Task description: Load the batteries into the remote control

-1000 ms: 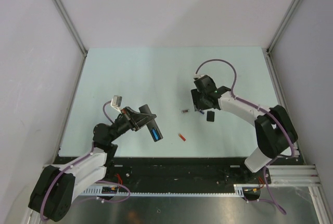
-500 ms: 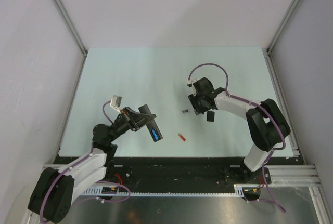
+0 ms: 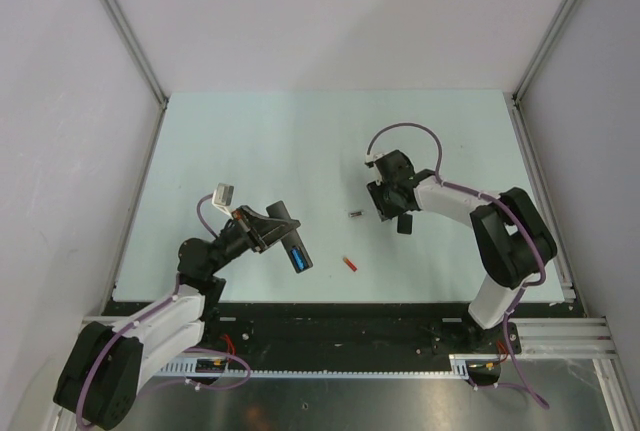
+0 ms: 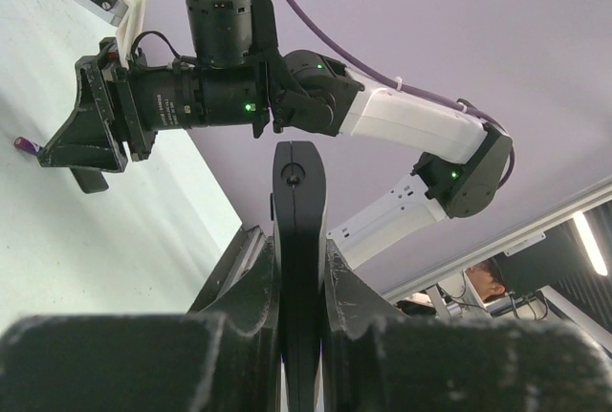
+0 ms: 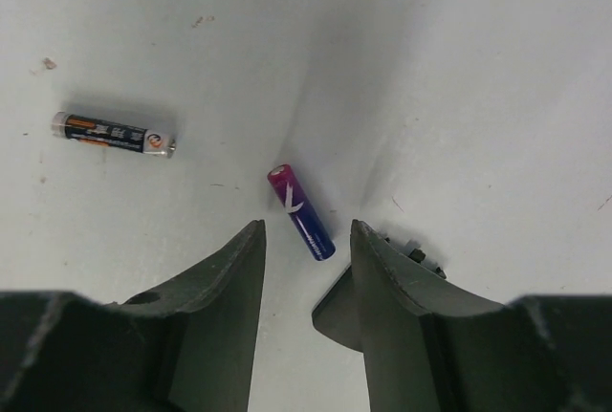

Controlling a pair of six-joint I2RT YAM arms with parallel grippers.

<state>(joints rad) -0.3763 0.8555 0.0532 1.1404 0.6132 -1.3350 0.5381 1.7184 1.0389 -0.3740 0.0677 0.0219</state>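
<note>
Remote control is clamped tight in my left jaws. It sits on edge between the two fingers and sticks out well past their tips. In the overhead view a bright blue battery shows on the stretch that pokes out beyond the jaws.

My right jaws are down low over the worktop and standing apart, not gripping anything. A purple-and-blue battery lies flat in the gap, with its near end right between the fingertips. As far as I can see it's touching neither one (it lies at a bit of a slant to the gap).

A grey battery with orange print lies out ahead of those same jaws and off to one side, well apart from the purple one. There's also a flat black piece tucked just beside one finger. It's half hidden, so I can't tell what it is.

A red-orange battery lies loose on the worktop between my two sets of jaws, nearer the tip of the remote than the right ones.
</note>
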